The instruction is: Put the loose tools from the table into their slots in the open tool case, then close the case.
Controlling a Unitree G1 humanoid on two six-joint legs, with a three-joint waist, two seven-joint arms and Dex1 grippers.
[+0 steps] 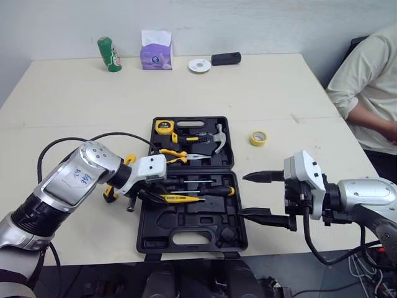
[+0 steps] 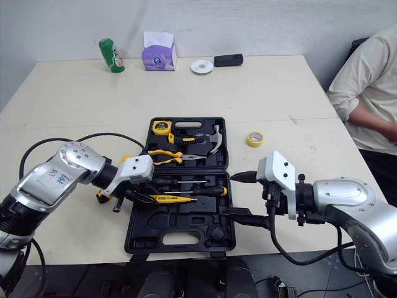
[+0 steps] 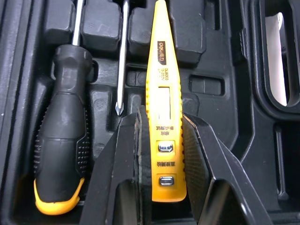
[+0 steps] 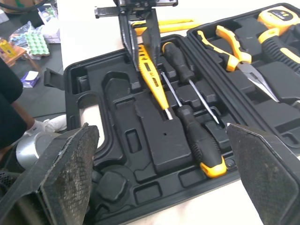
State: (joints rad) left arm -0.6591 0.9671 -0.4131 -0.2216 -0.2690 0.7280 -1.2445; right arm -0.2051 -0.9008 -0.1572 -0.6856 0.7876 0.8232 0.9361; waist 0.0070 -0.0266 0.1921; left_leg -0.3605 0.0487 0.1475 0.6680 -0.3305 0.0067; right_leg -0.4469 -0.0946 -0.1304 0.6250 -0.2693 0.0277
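One surface (image 1: 279, 93) carries the open tool case (image 1: 186, 233) at the middle of its front edge. My right pincer (image 1: 242, 195) hangs beside it, fingers apart. My left pincer (image 3: 161, 115) is clamped on the yellow tester pen (image 3: 164, 84), which lies over its slot next to the black screwdriver (image 3: 65, 140). I should press it flat, then let go and lift straight off

We read "deli" in light letters on a dark label on the yellow tester pen (image 3: 164, 103), near its tapered end at the upper middle of the left wrist view. The finer lines printed below it and the captions by its two buttons are too small for us to make out. A white sticker (image 1: 81, 177) on the silver forearm (image 1: 59, 195), at the lower left of the left eye view, bears blue handwriting we cannot read. The same goes for the print on the purple tissue pack (image 1: 156, 56) and the green bottle (image 1: 110, 54) at the upper left.
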